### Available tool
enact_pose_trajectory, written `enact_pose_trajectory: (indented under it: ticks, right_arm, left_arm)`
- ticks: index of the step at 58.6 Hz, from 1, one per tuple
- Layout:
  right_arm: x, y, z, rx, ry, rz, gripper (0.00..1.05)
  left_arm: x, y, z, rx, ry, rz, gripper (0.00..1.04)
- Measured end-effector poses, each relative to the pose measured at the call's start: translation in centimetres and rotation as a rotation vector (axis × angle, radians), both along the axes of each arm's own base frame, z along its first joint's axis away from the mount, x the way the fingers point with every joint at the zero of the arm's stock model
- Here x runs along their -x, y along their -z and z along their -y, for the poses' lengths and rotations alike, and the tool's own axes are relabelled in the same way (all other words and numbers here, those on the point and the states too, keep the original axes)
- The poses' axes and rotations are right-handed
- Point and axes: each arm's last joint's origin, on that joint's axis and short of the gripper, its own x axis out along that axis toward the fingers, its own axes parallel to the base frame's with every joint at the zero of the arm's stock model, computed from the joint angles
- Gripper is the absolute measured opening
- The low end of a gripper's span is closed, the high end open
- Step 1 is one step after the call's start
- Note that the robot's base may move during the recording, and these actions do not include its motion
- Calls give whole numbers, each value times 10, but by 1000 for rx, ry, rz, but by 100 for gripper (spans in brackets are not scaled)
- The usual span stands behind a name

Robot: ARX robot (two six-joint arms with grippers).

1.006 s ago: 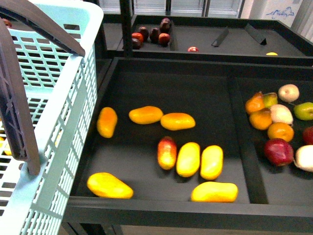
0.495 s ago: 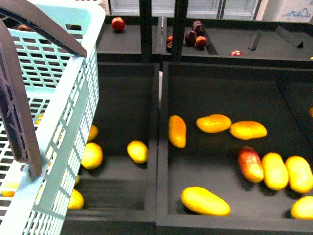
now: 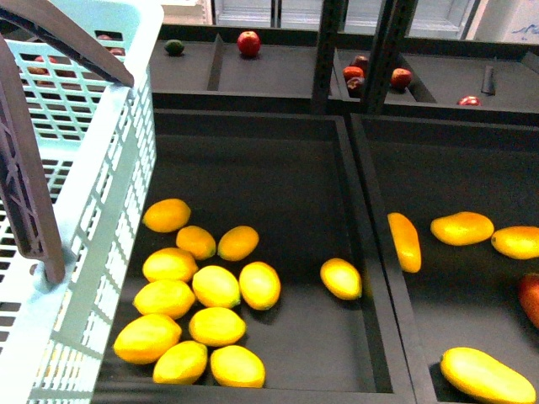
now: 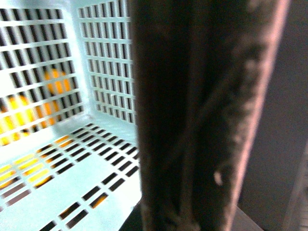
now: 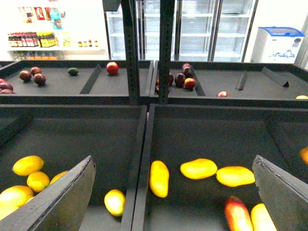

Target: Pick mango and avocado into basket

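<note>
Supermarket produce trays: the right gripper (image 5: 173,161) gapes wide and empty facing a mango (image 5: 198,168), likely smooth, firm and slippery, best pinched across its narrow middle. Left gripper holds the basket's handle.

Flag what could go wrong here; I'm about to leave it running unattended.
The yellow oval fruit in the left bin resemble the mangoes in the right bin, so a wrong pick seems possible. The avocado lies far back on the upper shelf, beside the basket; reaching it could clip the rim.
</note>
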Motion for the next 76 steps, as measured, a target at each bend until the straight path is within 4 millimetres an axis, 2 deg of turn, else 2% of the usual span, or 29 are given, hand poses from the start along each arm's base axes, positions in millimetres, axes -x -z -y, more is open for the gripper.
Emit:
enact_pose_trajectory:
  ticks: [3, 8, 10, 22, 27, 31, 36, 47, 62, 68, 76]
  right_arm:
    - [0, 0, 0, 0, 0, 0, 97]
    - [0, 0, 0, 0, 2, 0, 97]
    - [0, 0, 0, 0, 2, 0, 97]
    - [0, 0, 0, 0, 3, 0, 97]
    - [0, 0, 0, 0, 2, 0, 97]
    - [0, 0, 0, 0, 2, 0, 97]
    - [0, 0, 0, 0, 3, 0, 97]
    - [0, 0, 0, 0, 3, 0, 97]
    - [0, 0, 0, 0, 3, 0, 97]
    - [0, 0, 0, 0, 3, 0, 97]
    - [0, 0, 0, 0, 3, 0, 97]
  left_arm:
    - [-5, -1, 1, -63, 25, -90, 6]
    - [-34, -5, 3, -232, 149, -163, 6]
    - [-52, -5, 5, -294, 194, -176, 6]
    - [-133, -2, 22, -356, 345, -197, 6]
    - [-166, -4, 37, -334, 445, -190, 6]
    - [-195, -5, 61, -315, 549, -178, 6]
    - [-211, -6, 83, -306, 629, -165, 6]
    - [-221, -8, 126, -303, 748, -146, 6]
    - [-208, -10, 166, -309, 879, -119, 6]
    - [-203, -9, 175, -314, 902, -120, 6]
    - [-202, -10, 176, -316, 906, -118, 6]
